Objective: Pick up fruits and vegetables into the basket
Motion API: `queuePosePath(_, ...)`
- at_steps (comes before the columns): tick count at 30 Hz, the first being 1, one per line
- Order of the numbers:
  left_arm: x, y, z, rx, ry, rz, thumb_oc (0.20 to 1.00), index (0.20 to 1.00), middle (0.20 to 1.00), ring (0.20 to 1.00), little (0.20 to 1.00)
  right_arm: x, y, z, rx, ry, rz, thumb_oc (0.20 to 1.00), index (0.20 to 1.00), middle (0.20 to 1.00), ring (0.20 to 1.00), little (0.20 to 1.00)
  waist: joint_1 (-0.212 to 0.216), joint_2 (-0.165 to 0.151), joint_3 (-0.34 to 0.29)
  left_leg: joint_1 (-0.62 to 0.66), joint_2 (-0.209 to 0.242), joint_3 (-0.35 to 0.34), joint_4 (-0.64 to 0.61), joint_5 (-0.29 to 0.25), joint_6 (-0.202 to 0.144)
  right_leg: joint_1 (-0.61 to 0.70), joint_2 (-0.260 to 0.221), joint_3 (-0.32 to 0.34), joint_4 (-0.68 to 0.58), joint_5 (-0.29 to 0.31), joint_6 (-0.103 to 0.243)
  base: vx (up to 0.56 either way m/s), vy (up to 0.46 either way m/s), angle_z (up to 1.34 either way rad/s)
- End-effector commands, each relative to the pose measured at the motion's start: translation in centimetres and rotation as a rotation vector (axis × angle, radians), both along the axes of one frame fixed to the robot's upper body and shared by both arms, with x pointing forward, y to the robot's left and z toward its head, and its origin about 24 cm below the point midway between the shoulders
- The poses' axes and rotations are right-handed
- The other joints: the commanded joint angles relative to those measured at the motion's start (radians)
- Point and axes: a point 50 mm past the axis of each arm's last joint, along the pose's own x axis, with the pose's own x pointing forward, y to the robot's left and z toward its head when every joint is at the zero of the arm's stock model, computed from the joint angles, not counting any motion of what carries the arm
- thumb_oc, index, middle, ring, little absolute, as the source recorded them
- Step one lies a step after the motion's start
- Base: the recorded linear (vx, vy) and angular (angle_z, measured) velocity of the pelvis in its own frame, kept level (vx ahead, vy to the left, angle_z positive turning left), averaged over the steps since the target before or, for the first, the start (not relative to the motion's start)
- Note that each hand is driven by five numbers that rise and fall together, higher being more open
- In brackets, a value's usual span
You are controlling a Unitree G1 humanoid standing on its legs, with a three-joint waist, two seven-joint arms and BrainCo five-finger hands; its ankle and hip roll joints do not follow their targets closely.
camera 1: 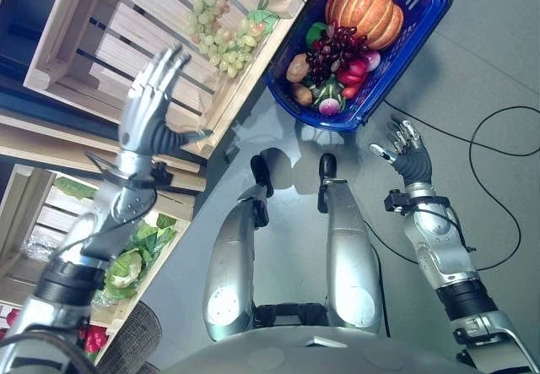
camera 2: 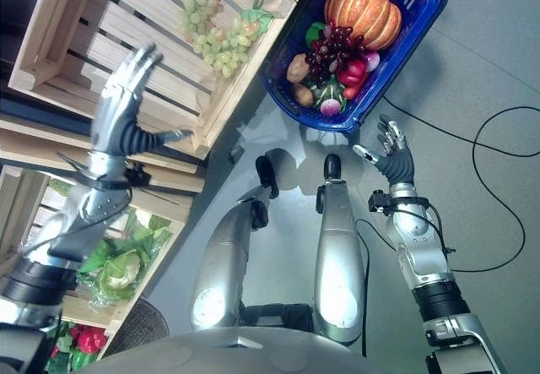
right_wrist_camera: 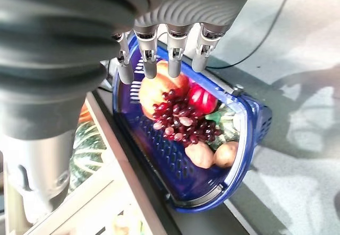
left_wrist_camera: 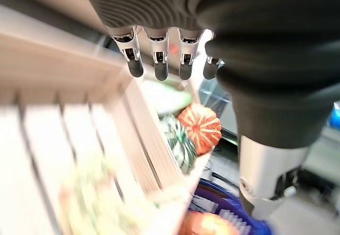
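Observation:
A blue basket [camera 1: 419,2] stands on the grey floor and holds an orange pumpkin [camera 1: 364,13], dark red grapes [camera 1: 331,51], a potato [camera 1: 297,67] and red radishes [camera 1: 356,68]. A bunch of green grapes [camera 1: 221,32] lies in a pale wooden crate [camera 1: 101,45] left of the basket. My left hand [camera 1: 150,104] hovers open over that crate, fingers straight, short of the green grapes and holding nothing. Beside the basket's near corner my right hand [camera 1: 407,150] hangs open and empty; in the right wrist view its fingers [right_wrist_camera: 169,54] point at the basket [right_wrist_camera: 180,171].
A lower crate [camera 1: 160,256] at the left holds leafy greens [camera 1: 139,252] and a cabbage. Red peppers [camera 1: 94,338] lie near the bottom left. A second pumpkin [left_wrist_camera: 200,128] and a striped green squash [left_wrist_camera: 175,142] sit in another crate beyond the grapes crate.

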Motion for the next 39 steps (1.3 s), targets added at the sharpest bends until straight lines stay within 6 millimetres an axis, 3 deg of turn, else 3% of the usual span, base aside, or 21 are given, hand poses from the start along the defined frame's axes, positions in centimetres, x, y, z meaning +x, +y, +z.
queuePosePath(1,0.2,0.9,1.2,0.154,-0.163,0.149,1.000,1.000,1.000,1.000,1.000,-1.2,-0.7,1.1,-0.076,-0.036,0.053,1.000,1.000,1.000,1.000,1.000,-0.054,0.046,-0.051,0.008,-0.054,0.011,0.104,-0.133,0.034,0.017,0.051,-0.051,-0.052,0.042,0.022,0.04,0.060,-0.08)
queuePosePath(9,2.5,2.3,2.6,0.403,-0.163,0.345,1.000,1.000,1.000,1.000,1.000,-1.5,-0.4,0.9,-0.137,-0.001,0.159,1.000,1.000,1.000,1.000,1.000,-0.112,0.041,-0.051,-0.006,-0.036,0.053,0.119,-0.134,0.032,-0.018,0.071,-0.007,-0.035,0.045,0.021,0.03,0.043,-0.16)
queuePosePath(11,3.2,2.4,2.8,0.485,-0.139,0.384,1.000,1.000,1.000,1.000,1.000,-1.5,-0.4,1.0,-0.144,0.007,0.178,1.000,1.000,1.000,1.000,1.000,-0.125,0.040,-0.051,-0.013,-0.031,0.062,0.125,-0.134,0.031,-0.029,0.077,0.005,-0.028,0.044,0.020,0.07,0.038,-0.26)
queuePosePath(12,3.4,2.4,2.7,0.505,-0.125,0.392,1.000,1.000,1.000,1.000,1.000,-1.6,-0.4,0.8,-0.146,0.016,0.182,1.000,1.000,1.000,1.000,1.000,-0.130,0.042,-0.051,0.001,-0.033,0.051,0.133,-0.159,0.023,-0.015,0.080,0.013,-0.016,0.017,0.027,0.04,0.037,-0.18)
queuePosePath(13,3.8,2.7,3.0,0.533,-0.108,0.416,1.000,1.000,1.000,1.000,1.000,-1.5,-0.4,1.0,-0.154,0.015,0.190,1.000,1.000,1.000,1.000,1.000,-0.139,0.043,-0.051,-0.018,-0.028,0.069,0.130,-0.135,0.031,-0.038,0.080,0.013,-0.020,0.042,0.020,0.04,0.043,-0.15)
queuePosePath(16,4.7,3.0,3.1,0.588,-0.050,0.442,1.000,1.000,1.000,1.000,1.000,-1.4,-0.5,1.1,-0.163,0.018,0.204,1.000,1.000,1.000,1.000,1.000,-0.156,0.048,-0.051,-0.028,-0.023,0.081,0.134,-0.134,0.029,-0.057,0.083,0.028,-0.012,0.043,0.021,0.04,0.044,-0.20)
queuePosePath(17,5.0,3.1,2.9,0.613,-0.020,0.455,1.000,1.000,1.000,1.000,1.000,-1.5,-0.5,1.0,-0.166,0.025,0.209,1.000,1.000,1.000,1.000,1.000,-0.162,0.051,-0.051,-0.015,-0.026,0.071,0.143,-0.161,0.021,-0.045,0.086,0.039,0.000,0.015,0.028,0.10,0.048,-0.18)
queuePosePath(19,5.5,3.3,2.9,0.644,0.016,0.477,1.000,1.000,1.000,1.000,1.000,-1.4,-0.4,1.2,-0.170,0.023,0.217,1.000,1.000,1.000,1.000,1.000,-0.171,0.054,-0.051,-0.023,-0.025,0.077,0.145,-0.162,0.022,-0.059,0.090,0.047,0.006,0.015,0.029,0.06,0.035,-0.14)
queuePosePath(30,7.0,6.8,1.0,0.621,0.212,0.646,1.000,1.000,1.000,1.000,1.000,-1.3,-0.6,2.0,-0.133,0.004,0.228,1.000,1.000,1.000,1.000,1.000,-0.199,0.065,-0.051,-0.101,-0.020,0.107,0.158,-0.154,0.020,-0.154,0.104,0.074,0.029,0.025,0.030,0.00,0.030,-0.09)
queuePosePath(39,7.2,9.7,-1.4,0.453,0.355,0.781,1.000,1.000,1.000,1.000,1.000,-1.0,-0.2,2.9,-0.097,-0.033,0.230,1.000,1.000,1.000,1.000,1.000,-0.203,0.067,-0.051,-0.158,-0.015,0.118,0.158,-0.144,0.017,-0.219,0.107,0.083,0.033,0.035,0.032,-0.01,0.016,-0.03)
